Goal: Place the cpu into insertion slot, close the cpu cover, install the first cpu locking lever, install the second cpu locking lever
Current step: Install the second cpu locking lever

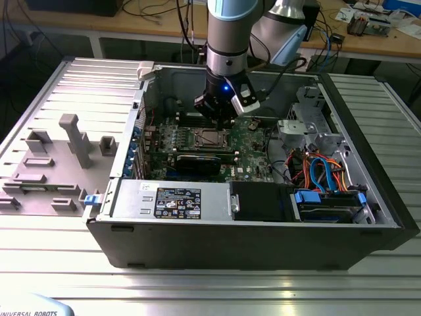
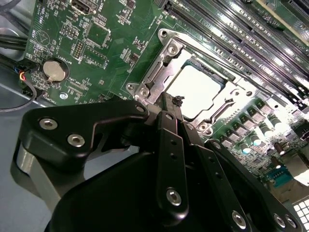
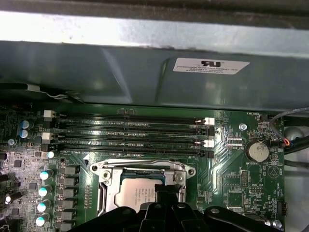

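my black gripper (image 2: 175,104) hangs just above the socket w/ its fingers pressed together, nothing between them. the small square silver-topped cpu (image 2: 195,89) already sits in the silver-rimmed insertion slot (image 2: 145,91) on the green motherboard (image 2: 111,38), w/ the thin silver-grey cpu cover (image 3: 104,186) framing it. the first wrist view adds the long black memory slots (image 3: 130,130) beside the socket; the exterior view shows the whole open grey pc case (image 1: 250,247) on the metal table (image 1: 197,289).

So the whole setup sits on a ribbed aluminium table (image 1: 197,286) that fills most of the frame, with a grey plastic fixture plate (image 1: 56,164) lying at the left. Along the top edge there's a wooden workbench (image 1: 131,26) cluttered with cables (image 1: 164,13) and small electronics (image 1: 368,23) at upper right.
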Available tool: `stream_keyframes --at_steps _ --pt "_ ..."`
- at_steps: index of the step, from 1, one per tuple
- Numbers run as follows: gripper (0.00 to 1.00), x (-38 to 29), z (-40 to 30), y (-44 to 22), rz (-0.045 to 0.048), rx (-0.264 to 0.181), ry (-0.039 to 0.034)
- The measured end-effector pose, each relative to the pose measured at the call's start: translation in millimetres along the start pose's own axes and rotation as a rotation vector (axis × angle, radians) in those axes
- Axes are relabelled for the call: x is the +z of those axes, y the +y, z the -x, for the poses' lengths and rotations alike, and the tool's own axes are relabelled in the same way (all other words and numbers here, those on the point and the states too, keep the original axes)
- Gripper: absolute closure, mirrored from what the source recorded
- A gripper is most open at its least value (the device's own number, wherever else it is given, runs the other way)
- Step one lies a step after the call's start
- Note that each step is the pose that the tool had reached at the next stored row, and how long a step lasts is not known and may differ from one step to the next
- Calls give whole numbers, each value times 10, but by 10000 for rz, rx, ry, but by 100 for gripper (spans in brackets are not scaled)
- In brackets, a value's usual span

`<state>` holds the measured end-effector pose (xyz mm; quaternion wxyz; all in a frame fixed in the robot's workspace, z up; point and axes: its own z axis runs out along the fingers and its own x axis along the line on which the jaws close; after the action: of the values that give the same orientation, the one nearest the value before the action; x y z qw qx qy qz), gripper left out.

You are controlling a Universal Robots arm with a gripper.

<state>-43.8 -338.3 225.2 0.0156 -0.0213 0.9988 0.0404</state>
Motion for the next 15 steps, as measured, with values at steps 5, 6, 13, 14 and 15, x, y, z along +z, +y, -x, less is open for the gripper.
stream_keyframes --at_steps 5,6,13,14,15 --pt "89 -66 3 1 3 -2 -2" --pt "89 -67 2 -6 2 0 0" --pt "89 -72 -2 -78 2 1 -1" --pt "89 -72 -1 -79 1 2 0" --pt "89 -72 -1 -79 1 0 0"
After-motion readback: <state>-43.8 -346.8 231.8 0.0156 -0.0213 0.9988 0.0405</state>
